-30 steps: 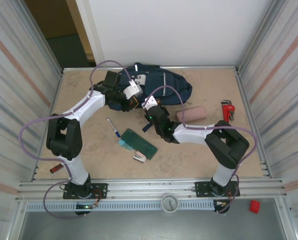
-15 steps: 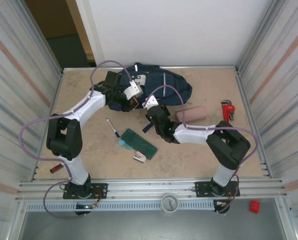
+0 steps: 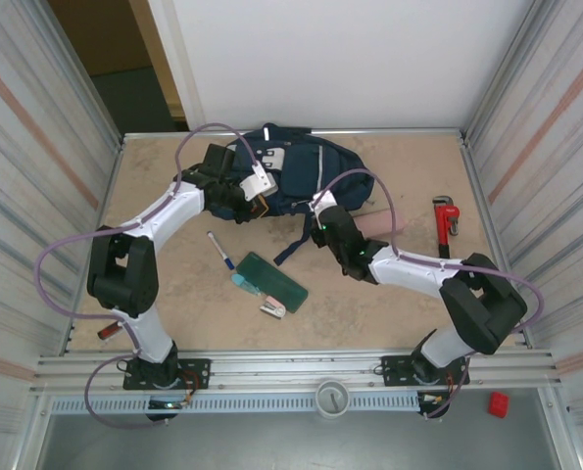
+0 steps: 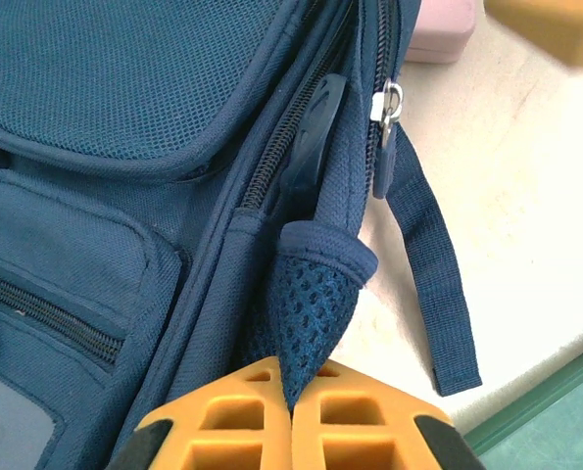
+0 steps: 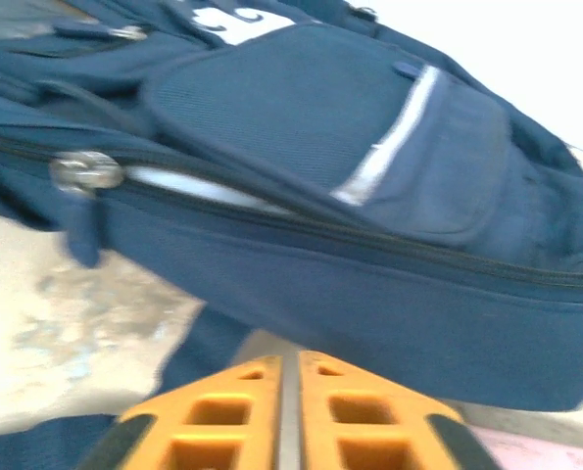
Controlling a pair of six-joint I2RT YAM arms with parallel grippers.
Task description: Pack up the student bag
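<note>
Left wrist view: left gripper [image 4: 293, 392] pinches the student bag [image 4: 124, 88] by its mesh pocket [image 4: 306, 294], I guess to hold it steady. Right gripper [image 5: 289, 370], fingers almost pressed together and empty, hangs just beside the bag, probably going for the zipper pull [image 5: 85, 173].

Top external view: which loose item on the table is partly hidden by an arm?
The pink pouch, beside the student bag's right end, with the right arm crossing over it. The pen, green case and red wrench lie fully in view.
</note>
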